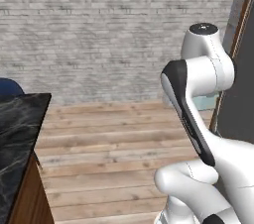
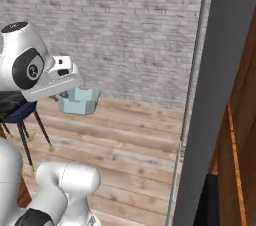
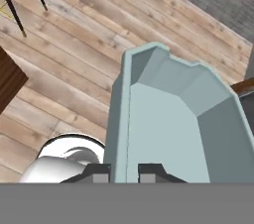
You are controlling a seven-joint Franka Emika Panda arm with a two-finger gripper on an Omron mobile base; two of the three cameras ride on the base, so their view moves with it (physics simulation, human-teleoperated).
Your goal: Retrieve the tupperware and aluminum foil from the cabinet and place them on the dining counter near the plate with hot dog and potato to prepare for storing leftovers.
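Pale grey-blue plastic sits between the two dark fingertips of the pincer [image 3: 124, 172]: they are closed on one long wall of the tub [image 3: 173, 124], one tip inside it and one outside. One tub is in sight, carried in the air above the plank floor [image 1: 114, 158] and resting on no surface. In the hand view its long axis runs straight away from the tips, with the open side turned to the camera and the far end narrowing at cut corners. In the right base view the same tub [image 2: 79, 101] hangs under the white hand with its opening upward, roughly level. No label or lettering can be read on it.

Beyond the hand, a grey brick wall [image 1: 109, 29] closes the back of the room. One black marble tabletop [image 1: 17, 134] with white veins shows its corner at the left edge of the left base view, on a brown wood base. One dark blue stool [image 2: 20, 112] on thin black legs stands on the floor, left of the tub in the right base view. A tall grey panel [image 2: 215, 110] with brown wood [image 2: 245, 135] beside it fills the right side.
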